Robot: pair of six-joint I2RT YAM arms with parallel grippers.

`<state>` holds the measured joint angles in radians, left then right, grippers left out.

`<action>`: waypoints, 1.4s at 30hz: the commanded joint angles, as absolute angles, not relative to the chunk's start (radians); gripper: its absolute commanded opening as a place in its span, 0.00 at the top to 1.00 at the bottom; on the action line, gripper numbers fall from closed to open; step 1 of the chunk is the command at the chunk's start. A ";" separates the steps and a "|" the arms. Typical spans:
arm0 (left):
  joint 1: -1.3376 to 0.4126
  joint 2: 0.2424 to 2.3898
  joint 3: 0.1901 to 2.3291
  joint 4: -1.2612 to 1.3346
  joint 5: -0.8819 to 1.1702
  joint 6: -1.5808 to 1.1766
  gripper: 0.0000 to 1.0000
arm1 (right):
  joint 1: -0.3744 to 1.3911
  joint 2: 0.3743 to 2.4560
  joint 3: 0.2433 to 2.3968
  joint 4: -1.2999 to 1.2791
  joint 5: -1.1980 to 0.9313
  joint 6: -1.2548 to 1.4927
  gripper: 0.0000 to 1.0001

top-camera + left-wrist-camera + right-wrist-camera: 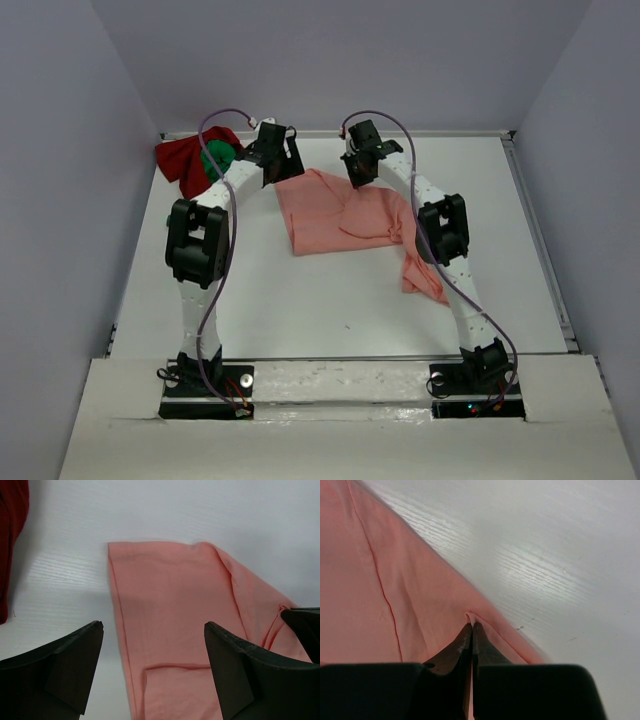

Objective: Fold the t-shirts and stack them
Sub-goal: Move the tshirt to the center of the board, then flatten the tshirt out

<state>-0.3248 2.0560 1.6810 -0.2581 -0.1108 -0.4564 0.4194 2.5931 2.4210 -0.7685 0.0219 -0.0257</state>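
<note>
1. Pinching a small ridge of cloth at the far edge of the salmon-pink t-shirt [375, 600], the right gripper [471, 627] has its two fingers pressed together on the fabric.
2. The left gripper [152, 625] hangs over the same shirt's far left corner, jaws spread wide and holding nothing.
3. The salmon-pink t-shirt lies partly folded at the middle of the table [330, 310], with one end trailing toward the near right beside the right arm.
4. The dark red t-shirt [178, 162] sits bunched in the far left corner.
5. The bright green t-shirt [216, 158] is bundled against its right side.
</note>
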 commanded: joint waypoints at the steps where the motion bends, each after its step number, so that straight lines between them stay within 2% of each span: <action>1: -0.299 2.106 1.767 -0.273 -0.143 -0.430 0.08 | 0.423 2.484 2.447 -0.716 0.098 -0.031 0.99; 7: -0.259 2.226 1.900 -0.311 -0.098 -0.374 0.08 | 0.423 2.405 2.388 -0.716 0.146 -0.044 1.00; 18: -0.209 2.344 2.061 -0.298 -0.015 -0.360 0.07 | 0.423 2.329 2.292 -0.709 0.101 -0.025 1.00; 29: -0.209 2.416 2.112 -0.273 0.084 -0.399 0.11 | 0.423 2.321 2.309 -0.712 0.118 -0.035 1.00; 39: -0.209 2.425 2.160 -0.388 -0.095 -0.391 0.13 | 0.423 2.321 2.315 -0.715 0.110 -0.021 1.00; 42: -0.209 2.434 2.180 -0.431 -0.147 -0.396 0.19 | 0.423 2.324 2.326 -0.719 0.109 -0.015 1.00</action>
<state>-0.2073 2.4336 2.1155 -0.3592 -0.0586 -0.3985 0.4198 2.3840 2.2829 -0.7475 0.1127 -0.0288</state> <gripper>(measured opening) 0.851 0.013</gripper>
